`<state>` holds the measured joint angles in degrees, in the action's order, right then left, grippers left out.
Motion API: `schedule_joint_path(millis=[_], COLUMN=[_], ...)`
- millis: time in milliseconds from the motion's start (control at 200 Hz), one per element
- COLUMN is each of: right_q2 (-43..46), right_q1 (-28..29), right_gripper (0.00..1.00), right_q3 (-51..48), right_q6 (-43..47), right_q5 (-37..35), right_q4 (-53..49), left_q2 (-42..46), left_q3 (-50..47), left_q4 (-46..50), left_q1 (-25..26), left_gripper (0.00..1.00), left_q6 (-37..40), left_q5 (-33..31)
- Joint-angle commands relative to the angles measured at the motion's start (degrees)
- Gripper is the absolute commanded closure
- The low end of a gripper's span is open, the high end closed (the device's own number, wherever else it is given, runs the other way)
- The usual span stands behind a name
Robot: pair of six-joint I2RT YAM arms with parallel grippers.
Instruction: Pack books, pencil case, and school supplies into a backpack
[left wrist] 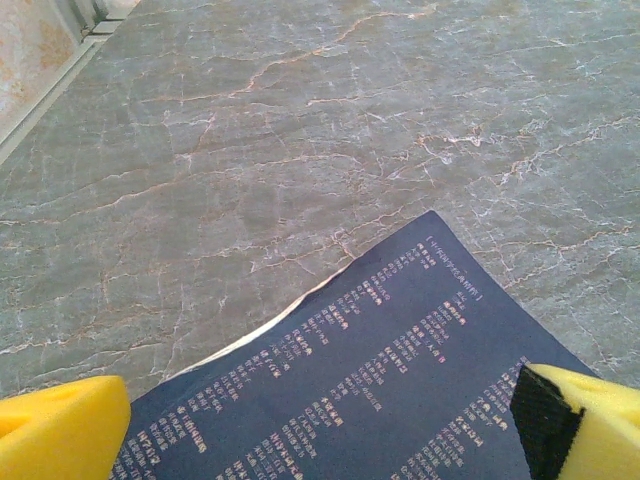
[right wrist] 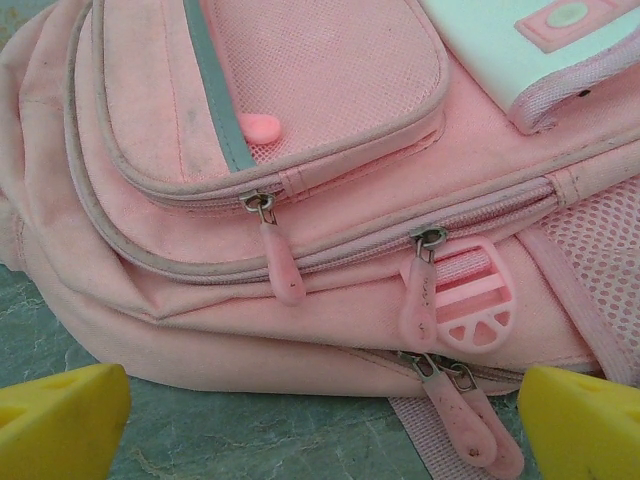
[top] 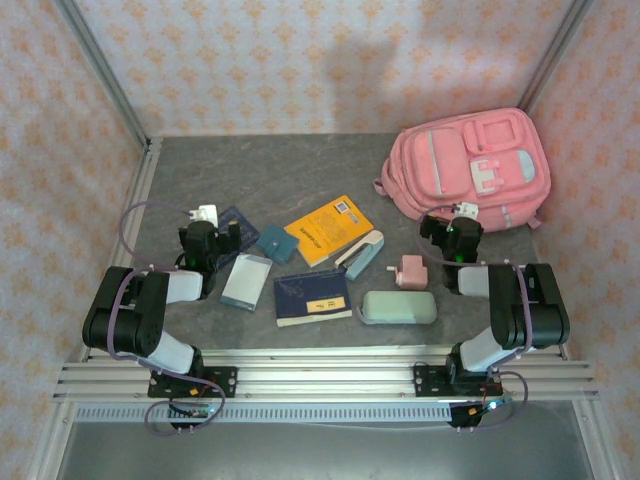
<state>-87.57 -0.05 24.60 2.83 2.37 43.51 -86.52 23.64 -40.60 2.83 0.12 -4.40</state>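
Nothing can be read. The dark blue book (left wrist: 400,400), in the lower right of the left wrist view, carries rows of pale print, too blurred to make out.

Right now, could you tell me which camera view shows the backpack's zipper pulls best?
The right wrist view: close to the backpack, each pink zipper pull stands out. The top view takes in the whole backpack at the far right of the table, pulls too small to tell. The left wrist view faces a dark blue book.
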Motion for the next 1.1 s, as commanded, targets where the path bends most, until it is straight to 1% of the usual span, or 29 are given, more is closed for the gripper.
schedule_joint_path(millis=[0, 65, 95, 125, 180, 220, 265, 315, 395, 425, 450, 490, 540, 570, 600, 636, 666, 726, 801, 836, 871, 906, 941, 956, 981, 1006, 1021, 1046, 1096], right_q2=[0.54, 1.06, 2.65, 4.87, 6.72, 7.01, 7.50, 9.14, 13.50, 15.07, 16.23, 17.84, 19.45, 20.28, 21.75, 22.57, 23.12, 23.93, 23.79, 23.55, 23.31, 23.32, 24.22, 24.73, 25.60, 26.42, 26.70, 26.57, 24.23], right_q1=[-0.03, 0.27, 0.73, 1.29, 1.55, 1.55, 1.97, 4.37, 10.89, 13.57, 15.71, 19.40, 23.85, 26.83, 29.50, 32.00, 33.65, 36.27, 38.09, 38.03, 38.02, 37.96, 37.62, 37.29, 36.07, 34.33, 33.34, 31.96, 30.04], right_gripper=[0.01, 0.01, 0.01, 0.01, 0.01, 0.01, 0.01, 0.01, 0.01, 0.01, 0.01, 0.01, 0.01, 0.01, 0.01, 0.01, 0.01, 0.01, 0.01, 0.01, 0.01, 0.00, 0.01, 0.00, 0.00, 0.00, 0.01, 0.02, 0.01], right_q3=[-0.07, -0.02, 1.79, 5.53, 14.41, 20.78, 26.80, 30.26, 32.64, 33.59, 34.46, 36.02, 37.89, 38.94, 39.94, 41.16, 42.27, 45.08, 49.50, 50.73, 52.06, 52.94, 51.27, 50.44, 49.36, 48.06, 47.59, 47.54, 49.80], right_q6=[-0.28, 0.22, 0.56, 0.50, -2.68, -7.46, -9.91, -9.81, -9.16, -8.84, -8.65, -8.27, -6.11, -4.55, -3.74, -3.08, -2.74, -2.31, -3.14, -4.16, -5.58, -9.56, -16.01, -17.70, -18.85, -18.44, -18.51, -19.52, -21.54], right_q5=[0.26, -0.03, -0.80, -2.18, -5.60, -7.98, -6.86, -6.35, -6.38, -6.02, -6.02, -5.74, -4.86, -5.77, -6.62, -7.06, -7.73, -9.71, -14.04, -15.13, -17.63, -22.97, -30.35, -31.83, -31.35, -28.52, -27.24, -26.15, -25.43], right_q4=[0.13, 0.67, -3.08, -12.76, -28.46, -37.72, -45.42, -48.24, -47.59, -47.55, -48.20, -49.70, -52.43, -54.48, -56.57, -59.42, -61.84, -67.46, -75.39, -77.99, -81.27, -85.43, -85.23, -84.84, -83.74, -82.04, -81.29, -81.18, -84.53], left_q2=[0.75, 0.82, 0.89, 1.34, 3.78, 5.44, 7.58, 11.00, 16.98, 18.87, 20.34, 23.43, 26.38, 27.54, 28.27, 28.83, 29.10, 29.43, 29.61, 29.29, 28.59, 27.35, 25.49, 24.46, 22.46, 20.40, 19.17, 17.97, 16.30], left_q3=[1.22, 1.15, 1.15, 1.52, 4.67, 6.83, 7.19, 6.31, 6.17, 6.96, 7.95, 10.59, 14.45, 16.18, 17.59, 19.58, 21.52, 25.17, 30.49, 33.25, 36.52, 40.47, 45.61, 48.44, 53.31, 56.36, 57.25, 57.42, 57.16], left_q4=[-1.32, -1.33, -1.31, -0.26, 6.53, 11.64, 13.56, 13.77, 14.47, 15.51, 17.44, 21.94, 28.36, 30.76, 31.81, 33.75, 36.00, 40.51, 47.28, 51.00, 55.48, 61.17, 69.50, 74.04, 84.91, 90.83, 92.60, 92.48, 92.58], left_q1=[-0.89, -1.06, -1.07, -0.99, -0.58, 0.38, 1.15, 1.58, 3.31, 3.65, 3.84, 3.89, 4.54, 5.34, 6.67, 8.56, 10.33, 14.05, 20.91, 24.11, 25.59, 25.70, 25.68, 25.68, 25.49, 25.44, 25.18, 24.56, 24.33], left_gripper=[0.00, 0.00, 0.00, 0.00, 0.00, 0.00, 0.00, 0.00, 0.00, 0.00, 0.00, 0.00, 0.00, 0.00, 0.00, 0.00, 0.00, 0.00, 0.00, 0.00, 0.00, 0.00, 0.00, 0.00, 0.00, 0.00, 0.00, 0.00, 0.00], left_q6=[0.53, 0.56, 0.63, 0.71, 0.40, -0.15, -0.21, -0.12, 3.05, 4.26, 5.02, 7.31, 13.53, 16.26, 17.29, 16.84, 15.70, 11.33, 6.47, 3.83, 0.47, -5.44, -13.40, -17.50, -24.98, -29.93, -30.30, -29.43, -29.95], left_q5=[1.35, 1.68, 1.67, 1.58, -0.65, -4.90, -7.45, -8.75, -10.22, -8.77, -6.24, -0.20, 10.54, 15.43, 17.39, 17.06, 15.95, 11.34, 0.28, -6.18, -8.99, -9.96, -15.04, -17.52, -22.27, -26.02, -26.11, -23.86, -20.46])
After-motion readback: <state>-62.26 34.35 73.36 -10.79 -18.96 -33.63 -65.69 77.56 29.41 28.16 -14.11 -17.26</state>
